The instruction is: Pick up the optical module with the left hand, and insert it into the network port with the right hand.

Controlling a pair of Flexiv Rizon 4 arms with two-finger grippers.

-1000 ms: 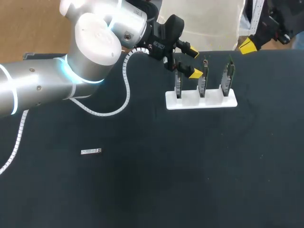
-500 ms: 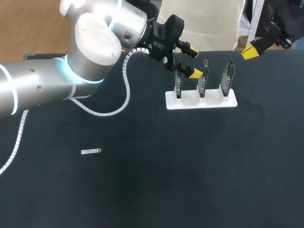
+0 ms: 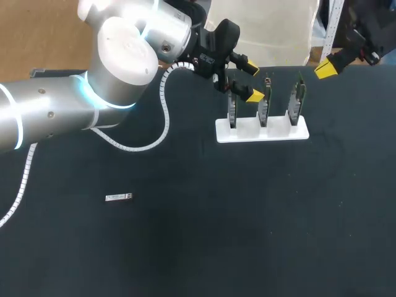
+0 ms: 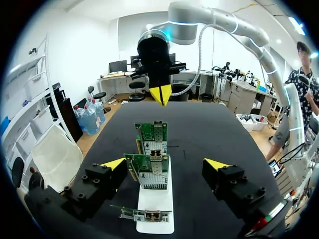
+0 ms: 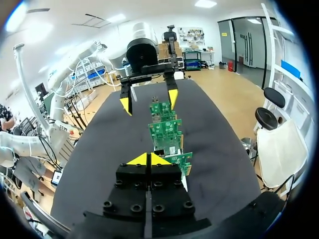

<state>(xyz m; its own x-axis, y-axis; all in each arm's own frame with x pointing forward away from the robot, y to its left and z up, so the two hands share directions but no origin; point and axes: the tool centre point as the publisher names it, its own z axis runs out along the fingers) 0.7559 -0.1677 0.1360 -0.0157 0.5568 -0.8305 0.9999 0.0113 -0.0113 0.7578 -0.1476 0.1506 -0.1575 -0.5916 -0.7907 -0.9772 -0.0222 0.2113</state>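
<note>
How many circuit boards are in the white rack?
3 boards in the rack: one at its left end by the left gripper, one in the middle, one at its right end.

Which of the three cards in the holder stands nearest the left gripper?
The head view's leftmost card, beside the left gripper; the other two stand farther along.

The right pincer [image 5: 148,159], yellow tips pressed together, faces upright green circuit boards [image 5: 166,130] on the black bench [image 5: 99,149]. Beyond them, the left pincer [image 5: 148,101] hangs spread wide.
</note>
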